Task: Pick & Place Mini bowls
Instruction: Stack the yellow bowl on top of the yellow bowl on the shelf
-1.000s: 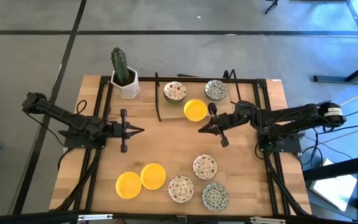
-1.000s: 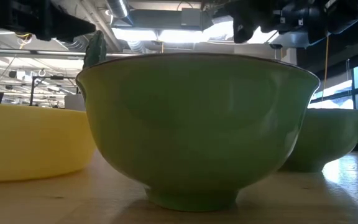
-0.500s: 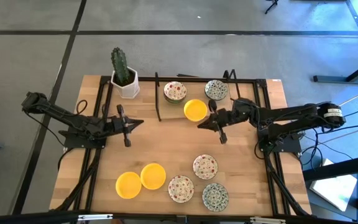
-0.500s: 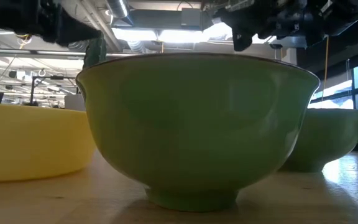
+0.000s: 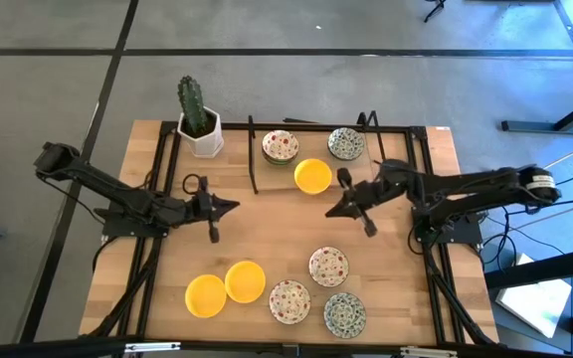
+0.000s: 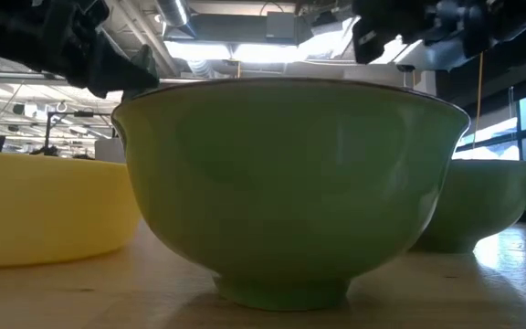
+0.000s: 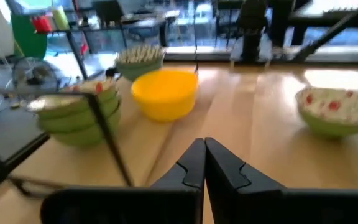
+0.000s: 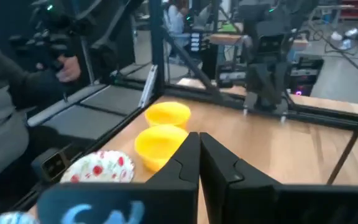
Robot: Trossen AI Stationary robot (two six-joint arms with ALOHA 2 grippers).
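The wooden counter [image 5: 267, 234] is seen from above with both arms held over its middle band. The left gripper [image 5: 229, 207] is positioned above bare wood left of centre, pointing toward the centre; its fingers [image 7: 194, 163] are pressed together and nothing is held. The right gripper [image 5: 329, 211] is positioned right of centre, just below the lone yellow bowl [image 5: 312, 176] and apart from it; its fingers [image 8: 188, 158] are likewise pressed together with nothing between them.

The mini bowls are arranged in two groups. At the far edge, a red-speckled bowl [image 5: 281, 146] is placed on a small stack beside a thin black upright rod [image 5: 253, 155], a green-grey patterned bowl [image 5: 346, 143] is placed to its right, and the lone yellow bowl lies just in front, between them. At the near edge, two yellow bowls [image 5: 226, 288] are set touching each other, and to their right are found a red-speckled bowl [image 5: 289, 301], a second red-speckled bowl [image 5: 328, 267] and a green-grey patterned bowl [image 5: 345, 314].

A cactus in a white hexagonal pot [image 5: 199, 124] is located at the far left corner.

In the low view, the green outside of one bowl [image 6: 290, 192] fills most of the frame, with a yellow bowl [image 6: 48, 206] to one side and another green-sided bowl [image 6: 482, 201] behind it on the other.

In the right wrist view, a person's hand [image 8: 67, 65] is visible beyond the counter edge.
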